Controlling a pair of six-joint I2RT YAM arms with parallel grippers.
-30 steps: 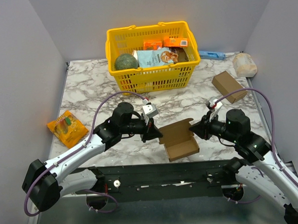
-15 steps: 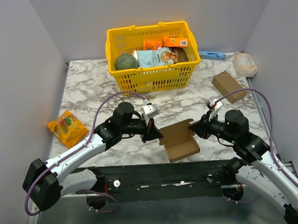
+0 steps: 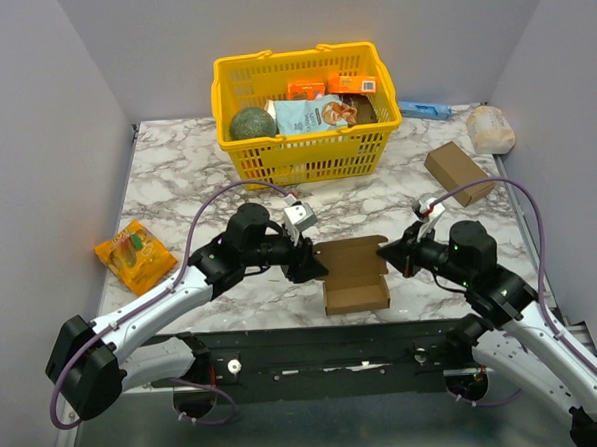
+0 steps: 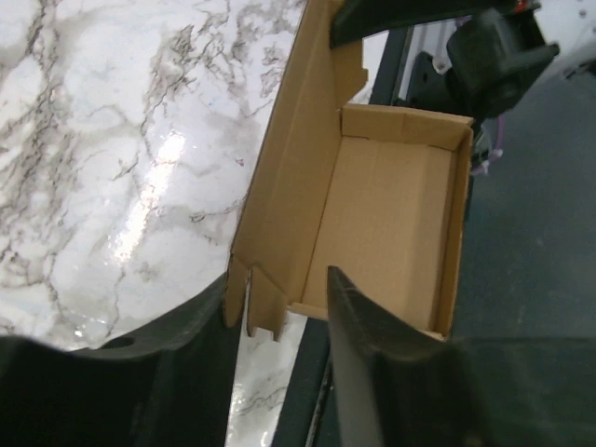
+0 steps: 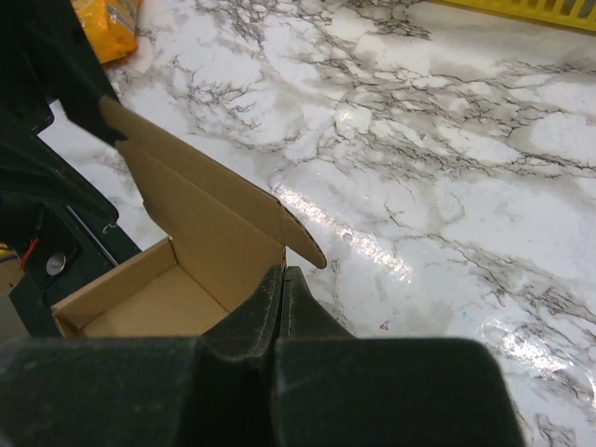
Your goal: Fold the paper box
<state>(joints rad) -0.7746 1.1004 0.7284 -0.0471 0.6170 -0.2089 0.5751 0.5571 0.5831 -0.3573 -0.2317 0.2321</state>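
The paper box (image 3: 357,281) is thin brown cardboard, partly folded into an open tray with a raised back flap, and it is held up above the table's near edge between my two grippers. My left gripper (image 3: 314,268) stands open at the box's left end. In the left wrist view the box (image 4: 391,214) has its notched tabs (image 4: 256,303) between the spread fingers of that gripper (image 4: 277,277), and I cannot tell whether they touch. My right gripper (image 3: 390,257) is at the box's right end. In the right wrist view this gripper (image 5: 282,272) is shut, its tips pinching the edge of the box's (image 5: 196,223) wall.
A yellow basket (image 3: 305,158) with groceries stands at the back centre. An orange snack packet (image 3: 133,254) lies at the left. A blocky brown carton (image 3: 458,172) and a white bag (image 3: 491,128) sit at the right. The dark rail (image 3: 315,348) runs along the near edge.
The box has turned from a tilted position to square with the table edge. My left gripper has opened and let go of it. My right gripper has shut on its right end.
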